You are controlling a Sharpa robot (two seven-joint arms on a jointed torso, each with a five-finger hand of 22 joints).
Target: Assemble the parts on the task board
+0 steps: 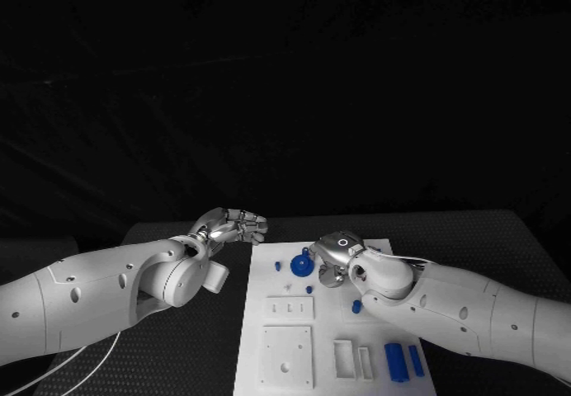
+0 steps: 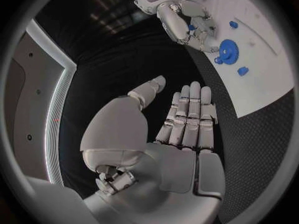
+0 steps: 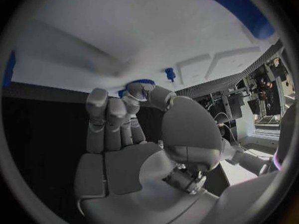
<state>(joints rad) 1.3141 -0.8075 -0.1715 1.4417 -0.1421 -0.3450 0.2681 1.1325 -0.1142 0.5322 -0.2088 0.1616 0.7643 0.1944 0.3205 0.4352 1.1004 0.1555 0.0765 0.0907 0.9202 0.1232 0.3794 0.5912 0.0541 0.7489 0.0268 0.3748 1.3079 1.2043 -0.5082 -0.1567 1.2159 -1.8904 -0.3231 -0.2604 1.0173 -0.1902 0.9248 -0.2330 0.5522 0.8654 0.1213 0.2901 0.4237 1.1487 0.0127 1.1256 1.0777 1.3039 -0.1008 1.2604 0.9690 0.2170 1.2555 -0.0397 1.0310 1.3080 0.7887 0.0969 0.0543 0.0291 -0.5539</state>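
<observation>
Blue gear (image 1: 301, 266) sits near far end of white task board (image 1: 271, 369), right hand (image 1: 339, 257) just right of it. Fingertips (image 3: 138, 90) beside gear rim per right wrist view, not holding it. Fingers curled in beside it, not spread.

Left hand (image 1: 231, 225) off board, just past its far-left corner, over black table (image 1: 191, 346). Left wrist view: fingers (image 2: 190, 117) straight and side by side, thumb apart, palm empty. Holds nothing.

Other parts on board: small blue peg (image 1: 279, 266) just left of gear, another blue piece (image 1: 356, 306) mid-board by right forearm, two blue cylinders (image 1: 396, 361) near end, beside white slotted block (image 1: 344, 360). White square plate (image 1: 287, 355) with holes near end left, smaller plate (image 1: 290, 308) above it.

Step in hand, by judgement: seating or picking gear at far end. Assembly early — most parts loose.

Next move likely needs: secure grasp on gear rim, keep gear flat, line bore with peg, press straight down. Risk: gear tilts or slips from fingertips.
</observation>
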